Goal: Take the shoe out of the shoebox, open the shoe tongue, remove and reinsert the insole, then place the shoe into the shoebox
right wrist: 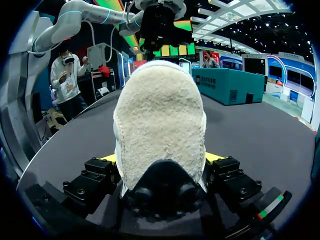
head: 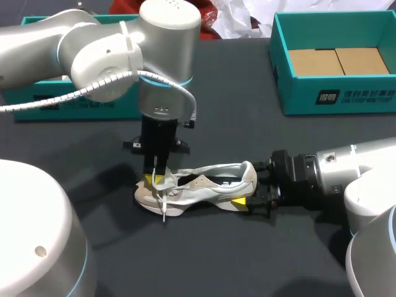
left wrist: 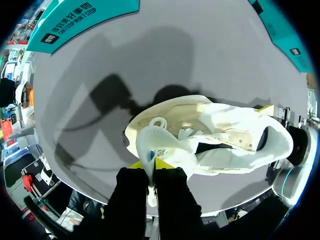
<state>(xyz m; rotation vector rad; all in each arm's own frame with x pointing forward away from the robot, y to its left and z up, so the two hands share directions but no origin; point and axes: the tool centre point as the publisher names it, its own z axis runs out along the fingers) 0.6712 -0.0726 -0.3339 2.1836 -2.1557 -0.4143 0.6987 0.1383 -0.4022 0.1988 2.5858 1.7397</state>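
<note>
- the dark table [head: 235, 260] is carrying everything. The shoe [head: 207, 184] is lying on it on its sole, out of any box.
- the open shoebox [head: 334, 99] is sitting well behind the shoe's heel end, with only cardboard showing inside. A second teal box [head: 37, 102] is being partly hidden by the left arm, well behind the toe end.
- the right gripper [right wrist: 161, 162] is being held level at the shoe's heel. Its fingers are clamped on the heel from both sides, with a yellow tip showing on each flank.
- the left gripper [left wrist: 152, 166] is being held straight above the shoe's front. Its fingers are closed on the tongue [left wrist: 150, 145], which is being pinched and folded forward above the shoe's toe.
- the laces [head: 164, 204] are hanging loose over the shoe's near side, by the toe.
- step, as judged: the tongue is being opened while the heel is being steadied. The shoe is already out of the box, and the insole is not yet being handled.
- next move, as judged: the tongue is to be drawn further toward the toe until the opening is clear, with the heel clamped firmly so the shoe is not lifted. One gripper is then to be freed for the insole, which cannot be made out inside the dark opening.
</note>
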